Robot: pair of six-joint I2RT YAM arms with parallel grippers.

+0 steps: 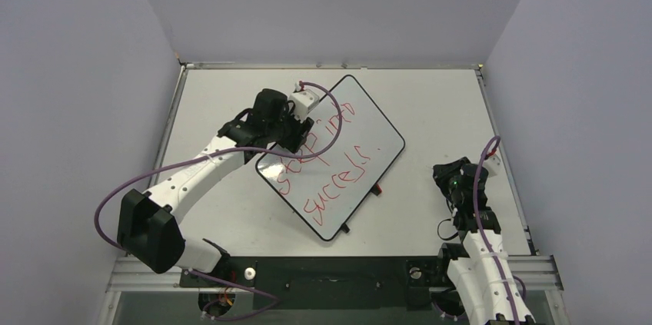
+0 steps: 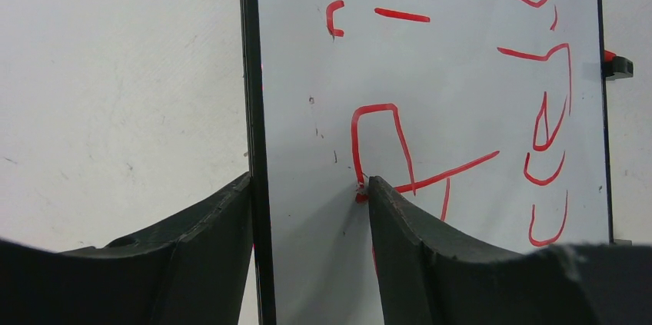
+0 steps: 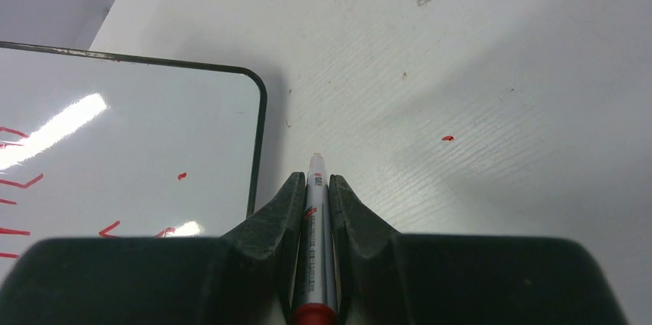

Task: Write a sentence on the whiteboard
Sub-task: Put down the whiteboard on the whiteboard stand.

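Apparently the sentence is finished: left gripper open astride the whiteboard edge, right gripper clamping the marker, which wants parking.

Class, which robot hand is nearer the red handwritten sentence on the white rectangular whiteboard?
Left. The left hand straddles the whiteboard edge, beside the red sentence; the right hand, gripping a grey marker, is off the board.

whiteboard edge hidden under left arm; marker rear cropped.
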